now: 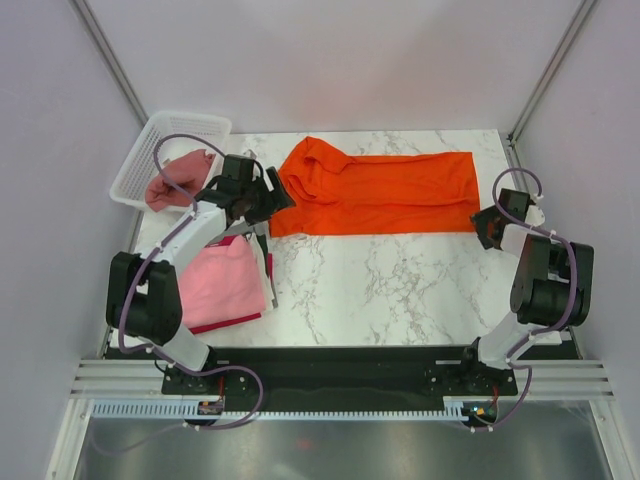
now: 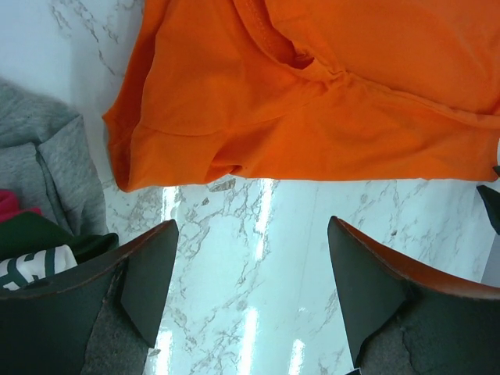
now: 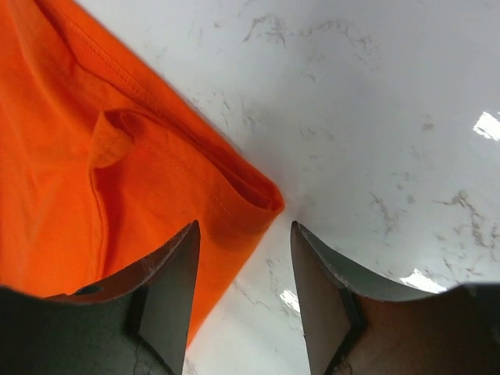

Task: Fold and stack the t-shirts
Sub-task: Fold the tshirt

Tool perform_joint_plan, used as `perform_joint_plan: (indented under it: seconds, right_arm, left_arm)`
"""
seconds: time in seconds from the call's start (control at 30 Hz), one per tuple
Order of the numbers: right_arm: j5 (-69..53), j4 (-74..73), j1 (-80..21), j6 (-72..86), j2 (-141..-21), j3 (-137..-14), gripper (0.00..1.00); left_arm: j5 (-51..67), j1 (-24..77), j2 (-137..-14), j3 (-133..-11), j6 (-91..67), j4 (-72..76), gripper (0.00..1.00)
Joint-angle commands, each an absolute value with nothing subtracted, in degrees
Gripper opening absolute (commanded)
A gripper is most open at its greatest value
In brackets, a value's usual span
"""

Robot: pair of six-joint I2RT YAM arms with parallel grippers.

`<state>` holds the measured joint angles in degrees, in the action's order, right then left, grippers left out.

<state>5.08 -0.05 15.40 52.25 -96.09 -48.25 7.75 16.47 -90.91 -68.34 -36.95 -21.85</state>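
A bright orange t-shirt (image 1: 380,190), folded lengthwise, lies across the far half of the marble table. My left gripper (image 1: 262,200) is open and empty at its left end; in the left wrist view the jaws (image 2: 251,226) hang over bare marble just short of the orange sleeve (image 2: 258,117). My right gripper (image 1: 487,225) is open and empty at the shirt's near right corner; that corner (image 3: 250,195) lies just ahead of the jaws (image 3: 244,228). A folded light pink t-shirt (image 1: 222,280) tops a stack at the left. A dusty rose t-shirt (image 1: 175,180) lies in the basket.
The white mesh basket (image 1: 150,140) stands at the far left corner. Grey cloth (image 2: 55,164) and a dark green piece with white print (image 2: 39,254) of the stack show at the left of the left wrist view. Bare marble (image 1: 400,290) lies in front of the orange shirt.
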Motion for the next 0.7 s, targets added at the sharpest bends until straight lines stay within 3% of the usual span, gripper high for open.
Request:
perform_joint_plan:
  seconds: [0.0, 0.03, 0.1, 0.17, 0.2, 0.43, 0.67]
  right_arm:
    - [6.42, 3.69, 15.64, 54.58, -98.26, -50.36, 0.57]
    - [6.42, 3.78, 15.64, 54.84, -99.13, -50.54, 0.52]
    - [6.5, 3.78, 15.64, 55.28, -99.84, -51.06, 0.32]
    - [6.85, 3.17, 15.91, 55.46, -99.67, -51.24, 0.05]
    - [7.29, 2.99, 16.17, 55.72, -98.54, -50.72, 0.0]
    - [10.2, 0.88, 20.56, 54.76, -92.47, -48.95, 0.0]
    - [7.83, 0.26, 21.53, 54.84, -94.92, -50.97, 0.0]
  left_arm:
    - [10.36, 16.61, -89.03, -66.45, -39.82, -17.32, 0.84]
    - [10.63, 16.61, -89.47, -66.01, -39.81, -17.4, 0.84]
    - [11.6, 16.61, -89.91, -65.57, -40.34, -17.31, 0.84]
    - [11.43, 17.05, -90.61, -64.95, -40.52, -17.23, 0.83]
    - [11.08, 17.22, -90.88, -64.43, -40.78, -17.14, 0.83]
    - [6.95, 19.95, -95.88, -65.65, -40.43, -17.14, 0.78]
    - [6.15, 22.32, -103.61, -71.45, -36.22, -20.48, 0.58]
